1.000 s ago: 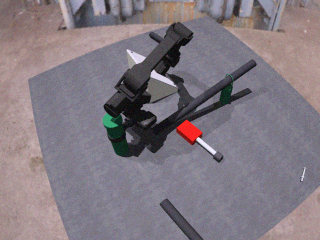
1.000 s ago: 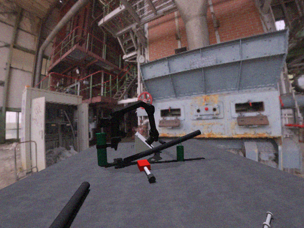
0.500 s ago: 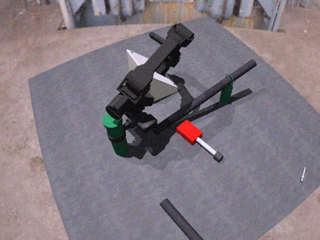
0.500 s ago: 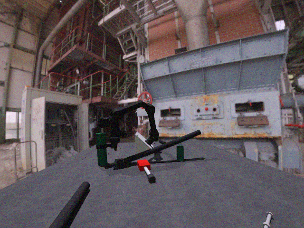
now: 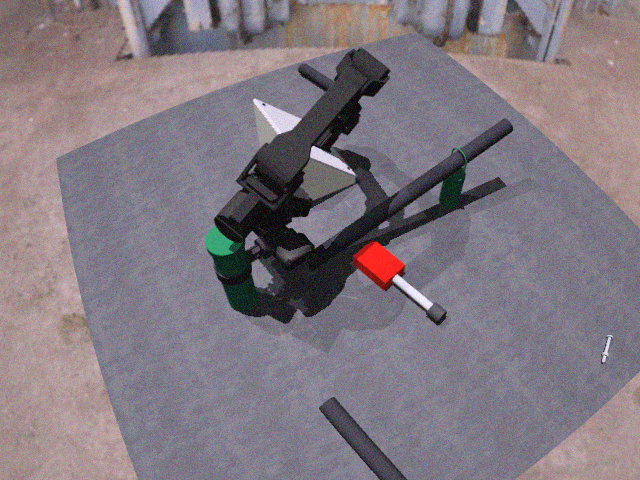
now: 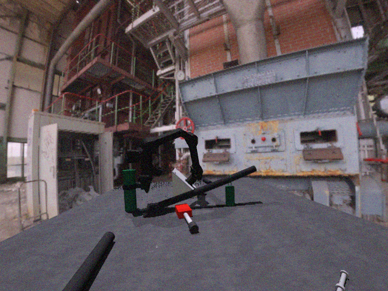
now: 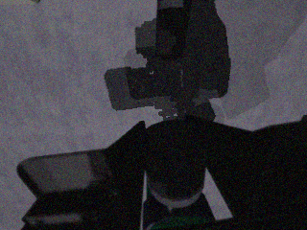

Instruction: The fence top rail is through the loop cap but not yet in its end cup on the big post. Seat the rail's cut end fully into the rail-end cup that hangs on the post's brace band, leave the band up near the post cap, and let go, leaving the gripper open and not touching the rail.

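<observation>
The big green post [image 5: 227, 258] [image 6: 129, 200] stands left of centre, with a dark brace band [image 5: 236, 280] [image 6: 130, 187] around it below the cap. The dark top rail [image 5: 439, 173] [image 6: 219, 183] slopes down from the loop cap on the small green post [image 5: 451, 192] [image 6: 230, 195]. Its low end lies near the big post's foot, outside the cup. My gripper [image 5: 268, 249] [image 6: 145, 184] [image 7: 165, 122] is beside the post at band height. It is shut on a short dark cylinder, which I take for the rail-end cup [image 7: 175, 168]. The arm hides the cup in the top and exterior views.
A red block with a white handle [image 5: 378, 264] [image 6: 183, 210] lies right beside the rail's low end. A pale wedge [image 5: 330, 178] [image 6: 179, 185] stands behind the arm. A loose dark pipe [image 5: 356, 439] [image 6: 90, 263] lies at the front and a white bolt [image 5: 605, 348] [image 6: 341, 280] at the right.
</observation>
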Available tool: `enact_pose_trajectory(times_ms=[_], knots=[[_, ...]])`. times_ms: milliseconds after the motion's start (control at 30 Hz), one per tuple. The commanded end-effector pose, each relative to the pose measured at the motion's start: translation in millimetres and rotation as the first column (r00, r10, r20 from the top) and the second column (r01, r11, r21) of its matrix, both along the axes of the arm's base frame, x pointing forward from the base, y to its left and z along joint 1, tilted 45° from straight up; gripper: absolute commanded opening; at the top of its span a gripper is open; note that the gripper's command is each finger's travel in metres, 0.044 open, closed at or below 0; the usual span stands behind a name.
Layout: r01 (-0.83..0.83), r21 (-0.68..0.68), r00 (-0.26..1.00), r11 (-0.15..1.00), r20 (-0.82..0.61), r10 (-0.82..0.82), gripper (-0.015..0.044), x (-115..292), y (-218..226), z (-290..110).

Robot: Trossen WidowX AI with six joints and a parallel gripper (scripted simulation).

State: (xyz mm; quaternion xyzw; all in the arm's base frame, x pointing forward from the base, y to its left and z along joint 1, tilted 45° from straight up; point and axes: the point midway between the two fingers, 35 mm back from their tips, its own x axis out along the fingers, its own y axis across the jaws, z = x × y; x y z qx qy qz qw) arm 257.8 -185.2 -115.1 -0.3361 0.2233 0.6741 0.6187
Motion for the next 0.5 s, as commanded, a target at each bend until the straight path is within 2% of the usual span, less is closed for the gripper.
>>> enact_pose_trajectory(times_ms=[0,467], knots=[[0.033,0.005,0.999,0.999,-0.026,-0.033,0.0,4.5,1.0,1.0],[0.101,0.0,0.991,0.995,-0.089,-0.1,0.0,13.1,1.7,1.7]])
